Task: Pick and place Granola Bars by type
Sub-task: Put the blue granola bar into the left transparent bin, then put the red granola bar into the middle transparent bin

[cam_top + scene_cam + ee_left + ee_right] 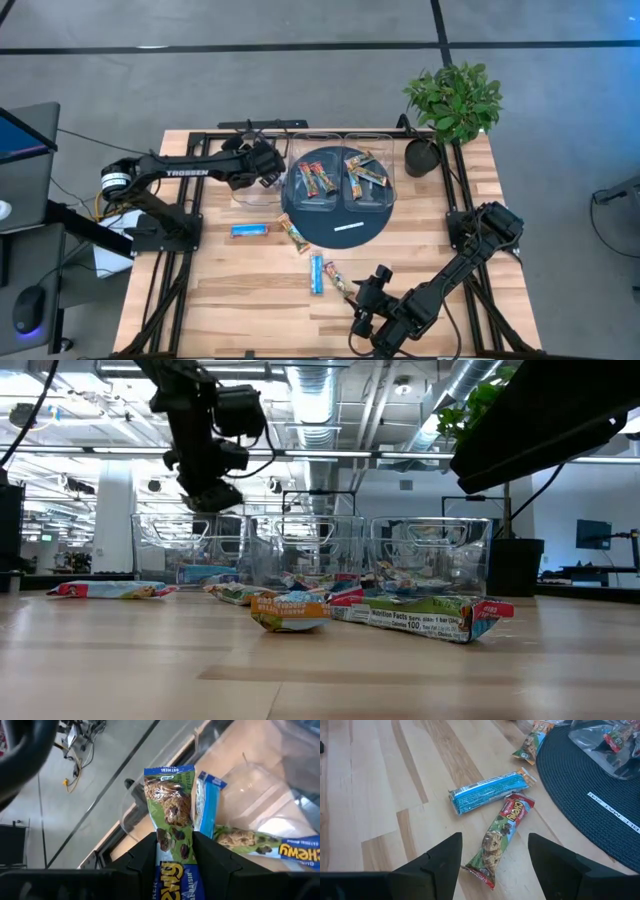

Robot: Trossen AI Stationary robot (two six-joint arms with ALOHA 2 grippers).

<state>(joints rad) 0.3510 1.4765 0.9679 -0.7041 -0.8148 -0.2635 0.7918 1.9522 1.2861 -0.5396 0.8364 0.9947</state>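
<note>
Above the leftmost clear plastic bin (255,180) at the bench's far edge, the left gripper (174,851) pinches a green-and-blue foil granola bar (169,810); only its wrist view reveals that grip, and a bright blue bar (209,802) in the bin beneath. Near the front edge, the right gripper (494,862) hangs partly open and empty over a red-ended green bar (501,832) beside a blue foil bar (487,791).

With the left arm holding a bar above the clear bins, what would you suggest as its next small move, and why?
Probably open the left tool and drop its green-and-blue bar. It hangs over the clear bin, where a matching bar already lies. The right tool waits open over a red-ended bar.
</note>
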